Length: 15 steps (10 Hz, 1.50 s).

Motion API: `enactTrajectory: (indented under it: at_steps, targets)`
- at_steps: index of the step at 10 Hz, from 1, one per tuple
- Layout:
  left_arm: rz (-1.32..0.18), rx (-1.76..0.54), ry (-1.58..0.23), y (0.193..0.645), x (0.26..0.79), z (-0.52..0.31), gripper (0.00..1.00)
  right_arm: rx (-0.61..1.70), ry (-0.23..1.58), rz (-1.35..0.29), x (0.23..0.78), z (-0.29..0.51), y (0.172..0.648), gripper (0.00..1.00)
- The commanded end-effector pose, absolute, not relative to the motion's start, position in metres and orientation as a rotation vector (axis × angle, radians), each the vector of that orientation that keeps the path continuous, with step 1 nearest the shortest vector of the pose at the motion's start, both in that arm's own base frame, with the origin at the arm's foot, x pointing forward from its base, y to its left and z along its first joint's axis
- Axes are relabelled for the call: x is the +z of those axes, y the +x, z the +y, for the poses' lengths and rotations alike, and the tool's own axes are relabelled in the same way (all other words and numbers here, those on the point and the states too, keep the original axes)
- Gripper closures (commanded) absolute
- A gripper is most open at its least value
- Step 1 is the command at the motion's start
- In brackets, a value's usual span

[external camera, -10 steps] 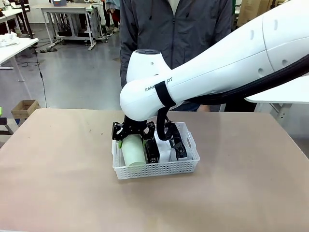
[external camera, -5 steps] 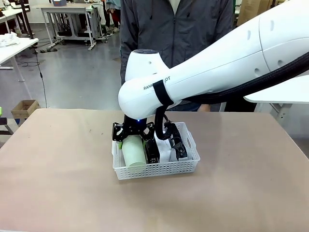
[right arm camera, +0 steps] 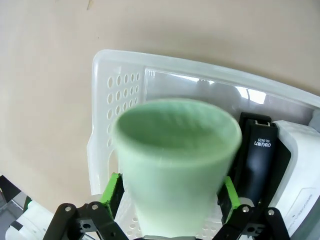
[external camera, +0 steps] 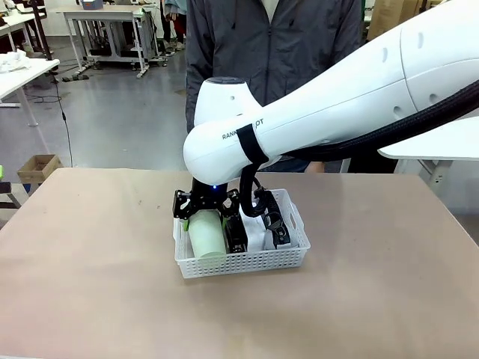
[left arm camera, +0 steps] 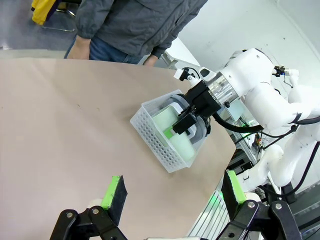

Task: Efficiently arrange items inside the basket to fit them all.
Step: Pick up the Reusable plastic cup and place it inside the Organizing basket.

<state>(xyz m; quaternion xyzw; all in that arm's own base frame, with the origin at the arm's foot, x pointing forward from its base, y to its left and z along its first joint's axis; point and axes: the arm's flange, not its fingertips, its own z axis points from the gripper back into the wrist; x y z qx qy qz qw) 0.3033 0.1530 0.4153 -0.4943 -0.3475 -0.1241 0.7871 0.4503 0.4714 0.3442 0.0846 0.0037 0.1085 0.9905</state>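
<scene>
Inside the white basket the pale green cup lies beside the black stapler, with the right gripper straddling it, jaws apart and just off its sides. Left gripper hangs open above the surface. Lifting off-line, I judge, could snag the cup and roll it onto the stapler.

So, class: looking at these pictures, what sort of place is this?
Probably a robotics lab or workshop: a white robot arm over a test table, metal workbenches on a bare concrete floor behind.
</scene>
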Motion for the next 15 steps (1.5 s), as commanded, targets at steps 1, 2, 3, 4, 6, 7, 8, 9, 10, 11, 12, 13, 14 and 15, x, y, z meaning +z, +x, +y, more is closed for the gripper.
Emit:
enactTrajectory:
  at_steps: [1, 2, 3, 4, 6, 7, 8, 9, 10, 11, 12, 13, 14, 15]
  targets:
    - [-0.762, -0.263, -1.081, 0.304, 0.419, 0.152, 0.00, 0.230, 0.205, 0.014, 0.344, 0.470, 0.449, 0.00]
    - [-0.762, -0.263, -1.081, 0.304, 0.419, 0.152, 0.00, 0.230, 0.209, 0.015, 0.341, 0.473, 0.449, 0.00]
    - [-0.762, -0.263, -1.081, 0.304, 0.419, 0.152, 0.00, 0.230, 0.205, 0.013, 0.341, 0.473, 0.450, 0.00]
    - [-0.762, -0.263, -1.081, 0.304, 0.419, 0.152, 0.00, 0.231, 0.198, 0.009, 0.341, 0.473, 0.450, 0.00]
    - [-0.762, -0.263, -1.081, 0.304, 0.419, 0.152, 0.00, 0.224, 0.186, 0.004, 0.343, 0.471, 0.450, 0.00]
    - [-0.762, -0.263, -1.081, 0.304, 0.419, 0.152, 0.00, 0.239, 0.174, -0.012, 0.353, 0.462, 0.450, 0.00]
    - [-0.762, -0.263, -1.081, 0.304, 0.419, 0.152, 0.00, 0.272, 0.272, 0.004, 0.370, 0.449, 0.448, 0.00]
    - [-0.762, -0.263, -1.081, 0.304, 0.419, 0.152, 0.00, 0.317, 0.368, 0.026, 0.398, 0.425, 0.443, 0.00]
    - [-0.762, -0.263, -1.081, 0.304, 0.419, 0.152, 0.00, 0.314, 0.402, 0.017, 0.424, 0.400, 0.436, 0.00]
    - [-0.762, -0.263, -1.081, 0.304, 0.419, 0.152, 0.00, 0.291, 0.434, 0.009, 0.448, 0.371, 0.431, 0.00]
    - [-0.762, -0.263, -1.081, 0.304, 0.419, 0.152, 0.00, 0.277, 0.480, 0.016, 0.465, 0.338, 0.429, 0.00]
    - [-0.762, -0.263, -1.081, 0.304, 0.419, 0.152, 0.00, 0.287, 0.618, 0.033, 0.476, 0.297, 0.430, 0.00]
    - [-0.762, -0.263, -1.081, 0.304, 0.419, 0.152, 0.00, 0.297, 0.776, 0.054, 0.480, 0.262, 0.428, 0.00]
    - [-0.762, -0.263, -1.081, 0.304, 0.419, 0.152, 0.00, 0.314, 0.916, 0.058, 0.481, 0.225, 0.423, 0.00]
